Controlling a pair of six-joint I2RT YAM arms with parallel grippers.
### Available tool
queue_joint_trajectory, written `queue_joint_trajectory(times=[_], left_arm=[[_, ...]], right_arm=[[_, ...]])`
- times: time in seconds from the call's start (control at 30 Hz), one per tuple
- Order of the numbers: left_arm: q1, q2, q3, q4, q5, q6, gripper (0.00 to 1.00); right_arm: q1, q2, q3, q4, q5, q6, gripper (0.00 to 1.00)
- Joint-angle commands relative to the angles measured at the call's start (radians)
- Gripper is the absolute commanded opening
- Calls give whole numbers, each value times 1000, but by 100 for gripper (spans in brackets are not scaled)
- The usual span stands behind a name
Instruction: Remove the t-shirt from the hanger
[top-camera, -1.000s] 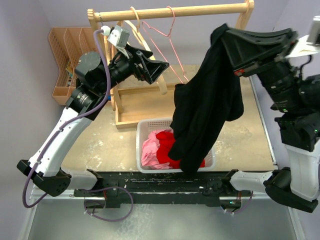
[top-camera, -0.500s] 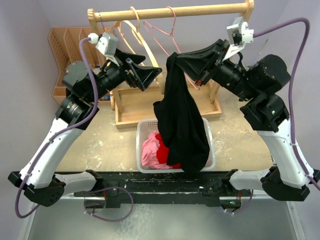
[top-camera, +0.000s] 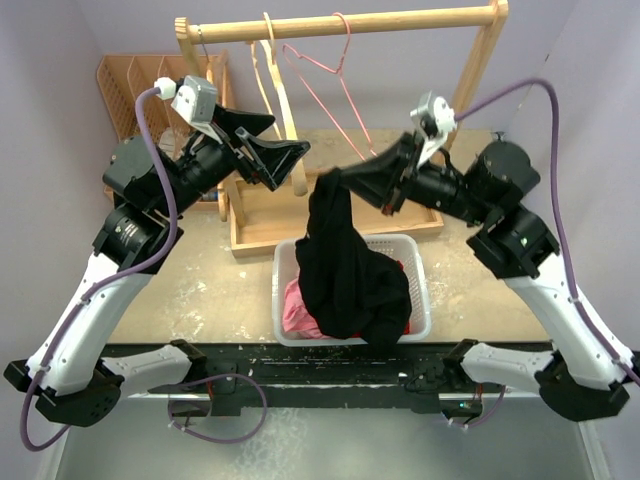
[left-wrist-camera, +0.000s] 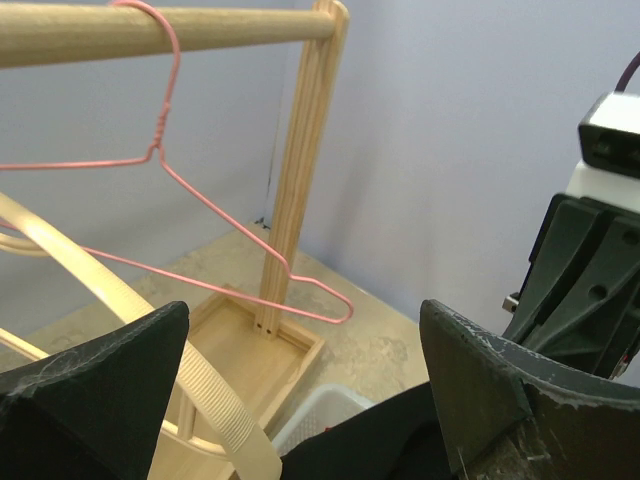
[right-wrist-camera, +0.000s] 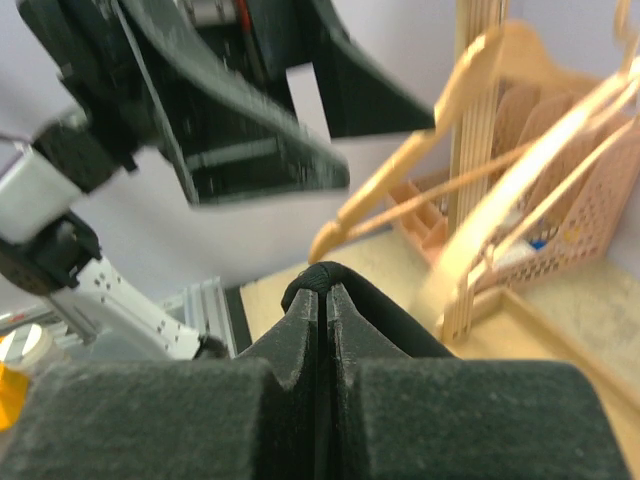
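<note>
The shirt (top-camera: 345, 265) hangs long-axis down from the right gripper (top-camera: 342, 180) — pinched tight on its top fold — over the basket (top-camera: 424, 290) directly below; the left gripper (top-camera: 288, 140) gapes empty.

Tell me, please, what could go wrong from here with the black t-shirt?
The right gripper pinches only a small fold of the black t-shirt, so it might slip. The shirt's lower end bunches at the near rim of the basket and may spill outside. The open left gripper sits close to the wooden hanger and could knock it.
</note>
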Motion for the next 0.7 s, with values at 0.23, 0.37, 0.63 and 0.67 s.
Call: queue_joint_trajectory(times=[0.23, 0.37, 0.63, 0.67], left_arm=[[-1, -20, -87, -43, 240, 77, 99], [-8, -72, -143, -59, 234, 113, 99], [-37, -155, -232, -119, 253, 161, 99], [-40, -161, -245, -122, 254, 158, 99]], right_arm=[[5, -357, -543, -132, 144, 135, 0], [4, -370, -699, -116, 139, 181, 0], [5, -309, -826, -108, 54, 190, 0], [5, -296, -835, -113, 47, 187, 0]])
